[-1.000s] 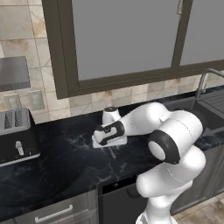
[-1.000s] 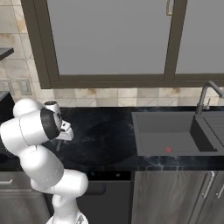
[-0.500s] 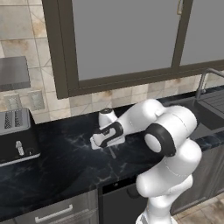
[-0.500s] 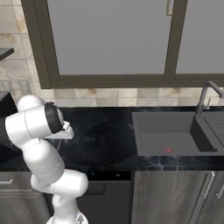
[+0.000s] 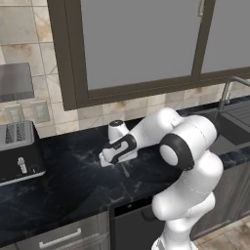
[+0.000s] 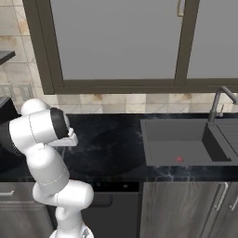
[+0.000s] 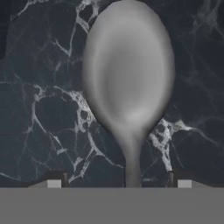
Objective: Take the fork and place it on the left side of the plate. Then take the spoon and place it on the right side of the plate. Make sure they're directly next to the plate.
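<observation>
The spoon (image 7: 127,78) lies on the black marble counter, its grey bowl pointing away from the hand and its narrow handle running back between the finger tips. My gripper (image 7: 119,181) is open, low over the counter, one dark tip on each side of the handle and neither touching it. From the left base view the gripper (image 5: 114,161) hangs just above the counter, and the thin grey spoon (image 5: 126,170) sticks out beneath it toward the front edge. The hand (image 6: 69,139) is partly hidden behind my own arm. The plate and the fork are out of view.
A black toaster (image 5: 17,151) stands at the counter's left end. The sink (image 6: 181,144) with its faucet (image 6: 218,100) lies to the right. The tiled wall and window frame close off the back, and the counter's front edge runs well away from the hand.
The hand has shifted slightly to the left over the counter and the elbow has swung up and away from the cameras. The spoon stays on the counter.
</observation>
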